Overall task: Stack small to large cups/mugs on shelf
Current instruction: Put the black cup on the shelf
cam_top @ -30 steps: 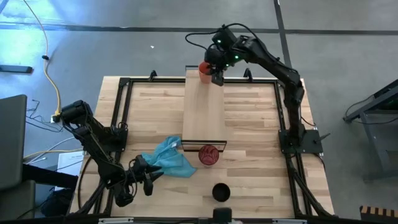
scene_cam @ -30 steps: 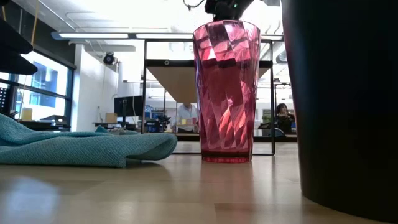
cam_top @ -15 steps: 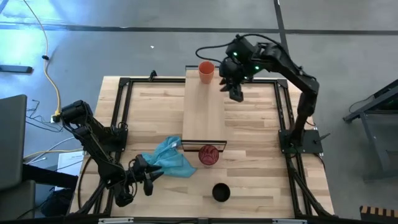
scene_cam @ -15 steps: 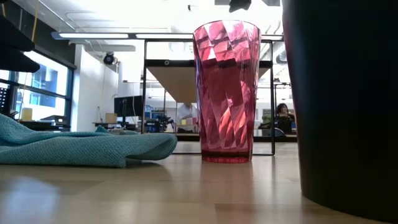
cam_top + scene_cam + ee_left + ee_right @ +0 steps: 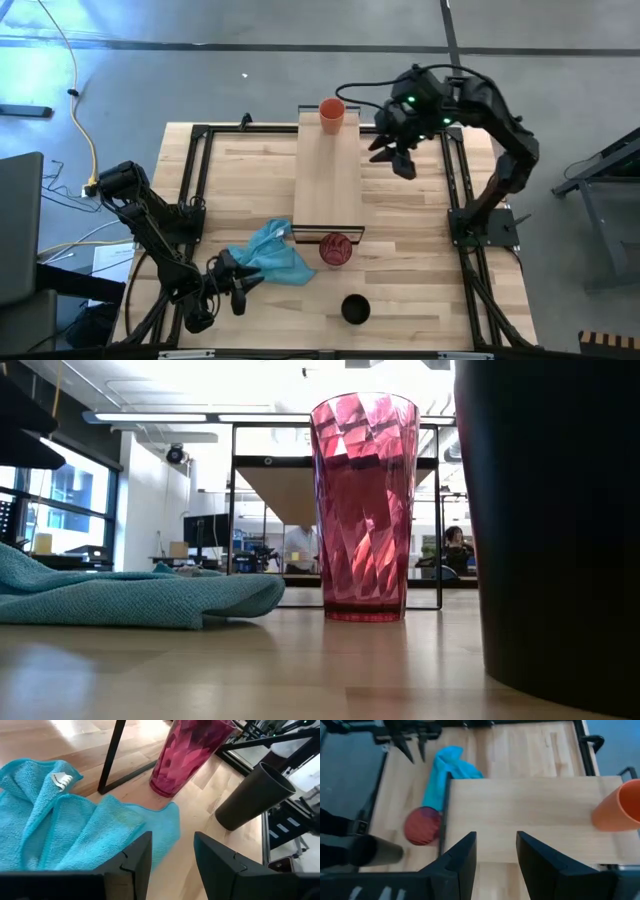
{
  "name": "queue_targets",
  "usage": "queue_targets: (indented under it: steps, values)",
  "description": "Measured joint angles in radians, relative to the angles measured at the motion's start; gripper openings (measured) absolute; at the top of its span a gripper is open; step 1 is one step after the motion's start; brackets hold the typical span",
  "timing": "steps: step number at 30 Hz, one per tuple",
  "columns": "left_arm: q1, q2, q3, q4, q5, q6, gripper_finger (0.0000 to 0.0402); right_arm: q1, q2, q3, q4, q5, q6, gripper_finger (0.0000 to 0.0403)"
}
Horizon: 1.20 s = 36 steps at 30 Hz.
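- The orange cup [image 5: 331,114] stands upright on the far end of the shelf [image 5: 328,185], a pale plank running lengthwise down the middle of the worktop [image 5: 420,250].
- From the right wrist view, the orange cup [image 5: 618,813] sits at the shelf's [image 5: 530,815] end, nothing touching it.
- The right gripper [image 5: 400,158] hangs above the worktop beside the shelf's far part, on the right arm's side, apart from the orange cup; its two dark fingers [image 5: 461,862] stand parted with nothing between them.
- The pinkish-red see-through cup [image 5: 336,249] stands upright on the worktop just off the shelf's near end, close to the thin black frame [image 5: 329,231].
- In the low view the pinkish-red cup [image 5: 363,505] is faceted and rests on the wood in front of the frame [image 5: 236,510]; no lettering reads on it.
- The black cup [image 5: 355,309] stands upright near the worktop's front edge, well apart from the shelf; it fills the low view's side [image 5: 560,520].
- The light blue cloth [image 5: 272,254] lies crumpled beside the pinkish-red cup, touching the frame's corner; a small white tag [image 5: 61,779] is sewn on it, its writing too small to read.
- The left gripper [image 5: 237,283] waits low at the worktop's near-left, just by the cloth, fingers [image 5: 131,860] parted and empty.
- No brand marks are legible on any cup.
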Motion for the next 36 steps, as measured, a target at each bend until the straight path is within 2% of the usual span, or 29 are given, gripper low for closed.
queue_targets:
  steps: [12,28,32,36]
  values:
    - [0.000,0.000,0.000,0.025,0.000,0.000,0.0133,0.084,-0.164,-0.002,-0.003,-0.011,0.169,0.0130]
    - [0.000,0.000,0.000,0.073,-0.130,0.001,0.0134,0.321,-0.306,-0.003,0.046,0.131,0.361,0.0130]
    - [0.000,0.000,0.000,0.159,-0.134,0.076,0.0134,0.384,-0.306,-0.003,0.056,0.155,0.374,0.0130]
    - [0.000,0.000,0.000,0.295,-0.133,0.218,0.0134,0.434,-0.297,-0.003,0.058,0.186,0.372,0.0130]
